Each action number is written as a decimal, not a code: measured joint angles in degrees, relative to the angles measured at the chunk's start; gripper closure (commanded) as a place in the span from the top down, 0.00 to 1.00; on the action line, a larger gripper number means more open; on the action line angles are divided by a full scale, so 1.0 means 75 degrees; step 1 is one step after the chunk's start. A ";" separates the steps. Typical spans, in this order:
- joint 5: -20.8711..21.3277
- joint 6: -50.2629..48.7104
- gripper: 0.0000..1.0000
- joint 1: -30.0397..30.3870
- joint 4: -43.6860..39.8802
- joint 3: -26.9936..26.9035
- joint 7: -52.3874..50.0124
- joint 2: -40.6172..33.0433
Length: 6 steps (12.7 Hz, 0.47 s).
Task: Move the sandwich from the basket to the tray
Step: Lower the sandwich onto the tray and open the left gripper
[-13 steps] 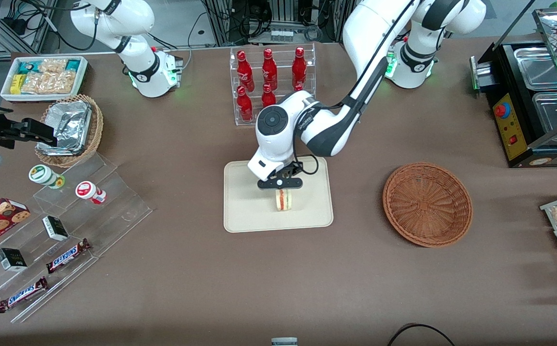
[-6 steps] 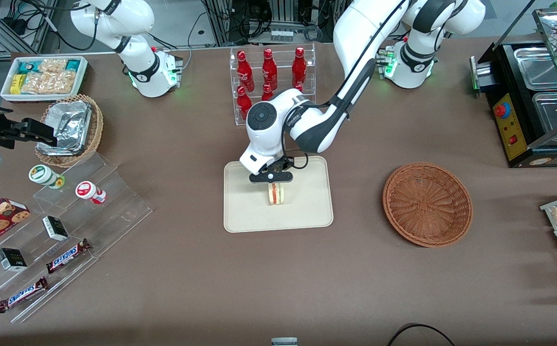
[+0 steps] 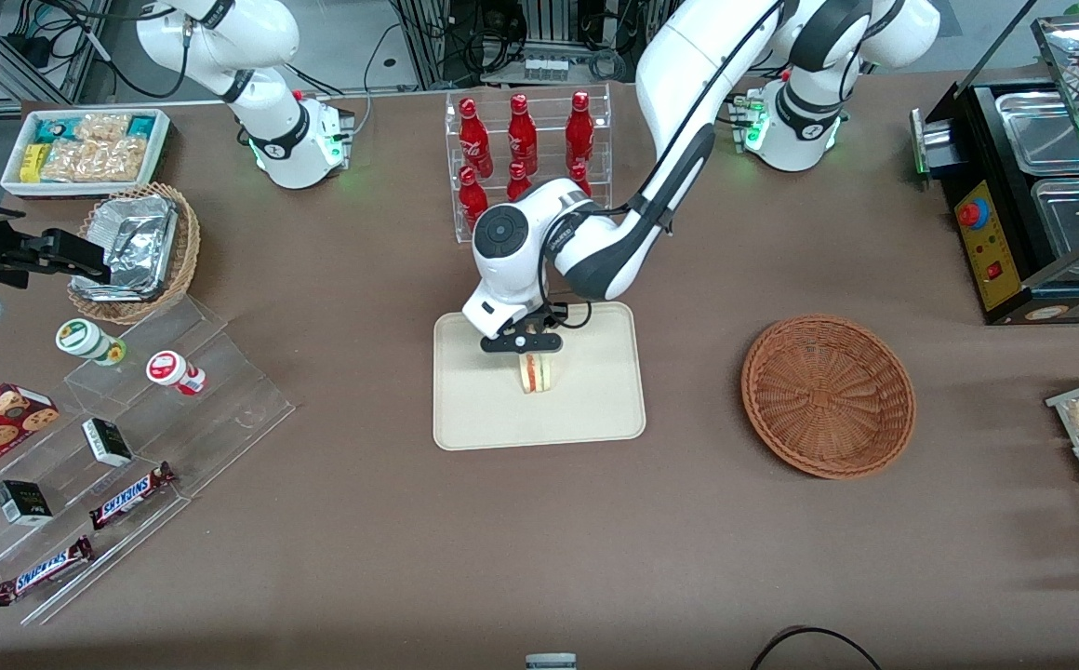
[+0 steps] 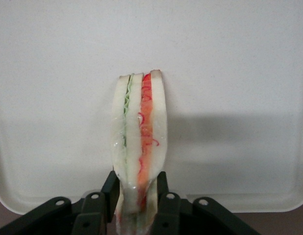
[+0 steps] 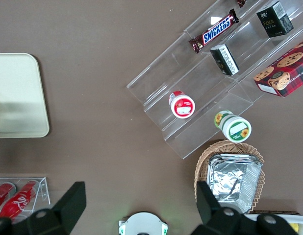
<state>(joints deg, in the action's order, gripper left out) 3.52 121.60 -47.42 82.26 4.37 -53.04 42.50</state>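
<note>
The sandwich [image 3: 535, 372], a pale bread wedge with red and green filling, stands on edge over the cream tray [image 3: 595, 409]. My left gripper [image 3: 527, 352] is shut on the sandwich [image 4: 139, 142] from above, its black fingers [image 4: 110, 188] pressing the bread on both sides over the tray [image 4: 230, 73]. The sandwich's lower edge is at or just above the tray floor; I cannot tell whether it touches. The reddish-brown wicker basket [image 3: 828, 395] sits on the table beside the tray, toward the working arm's end, with nothing in it.
A clear rack of red bottles [image 3: 523, 149] stands farther from the camera than the tray, close to the arm's elbow. A stepped acrylic shelf with snacks [image 3: 121, 437] and a tan basket of foil trays [image 3: 135, 247] lie toward the parked arm's end. A black food warmer [image 3: 1032, 186] stands at the working arm's end.
My gripper has carried the sandwich a short way across the tray, toward the parked arm's end and away from the camera. The grip has not changed.
</note>
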 measured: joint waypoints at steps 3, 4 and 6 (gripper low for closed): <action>0.0000 0.0005 1.00 0.0029 -0.0268 -0.0051 -0.0011 -0.0039; 0.0000 -0.0033 1.00 0.0038 -0.0347 -0.0070 -0.0011 -0.0101; 0.0001 -0.0406 1.00 0.0039 -0.0448 -0.0170 -0.0012 -0.0374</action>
<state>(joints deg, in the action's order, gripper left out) 3.53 118.55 -47.13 78.89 3.10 -53.13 39.70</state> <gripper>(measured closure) 0.000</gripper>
